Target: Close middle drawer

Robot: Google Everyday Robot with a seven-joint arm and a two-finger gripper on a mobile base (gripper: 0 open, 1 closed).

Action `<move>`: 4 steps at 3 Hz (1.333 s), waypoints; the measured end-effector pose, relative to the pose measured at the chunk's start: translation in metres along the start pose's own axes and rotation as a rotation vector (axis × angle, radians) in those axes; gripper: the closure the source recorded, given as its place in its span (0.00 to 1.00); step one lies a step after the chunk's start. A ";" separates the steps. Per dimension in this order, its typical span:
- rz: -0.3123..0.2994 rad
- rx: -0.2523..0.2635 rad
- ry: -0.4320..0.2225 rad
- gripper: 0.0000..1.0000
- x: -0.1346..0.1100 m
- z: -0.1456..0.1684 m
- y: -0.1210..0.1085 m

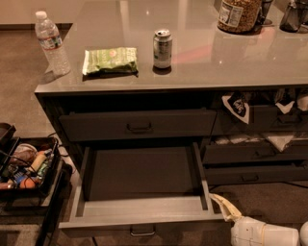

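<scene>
The middle drawer [144,211] is pulled far out from the dark grey cabinet, low in the camera view. Its lighter grey box is open to view and looks empty. Its flat front [96,227] faces me at the bottom edge, with a small metal pull handle [143,232] at the centre. My gripper [222,203] comes in from the bottom right on a white arm [262,234]. Its cream tip points up and left, close beside the drawer's right front corner. It holds nothing that I can see.
The drawer above [137,126] is nearly shut. On the countertop [207,72] stand a water bottle [50,44], a green snack bag [109,60], a can [162,48] and a jar [239,14]. A cluttered black cart [26,170] stands at the left. The right-hand drawers [255,153] have bags hanging out.
</scene>
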State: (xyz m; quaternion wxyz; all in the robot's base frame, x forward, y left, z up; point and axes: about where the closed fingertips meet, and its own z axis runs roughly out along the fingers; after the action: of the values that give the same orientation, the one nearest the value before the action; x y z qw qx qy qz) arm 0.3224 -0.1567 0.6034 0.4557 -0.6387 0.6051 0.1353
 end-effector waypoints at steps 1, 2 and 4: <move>0.000 0.000 0.000 0.00 0.000 0.000 0.000; 0.000 0.000 0.000 0.19 0.000 0.000 0.000; 0.000 0.000 0.000 0.65 0.000 0.000 0.000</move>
State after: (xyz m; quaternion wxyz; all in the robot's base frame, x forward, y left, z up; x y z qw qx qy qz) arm 0.3223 -0.1566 0.6033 0.4557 -0.6387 0.6051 0.1354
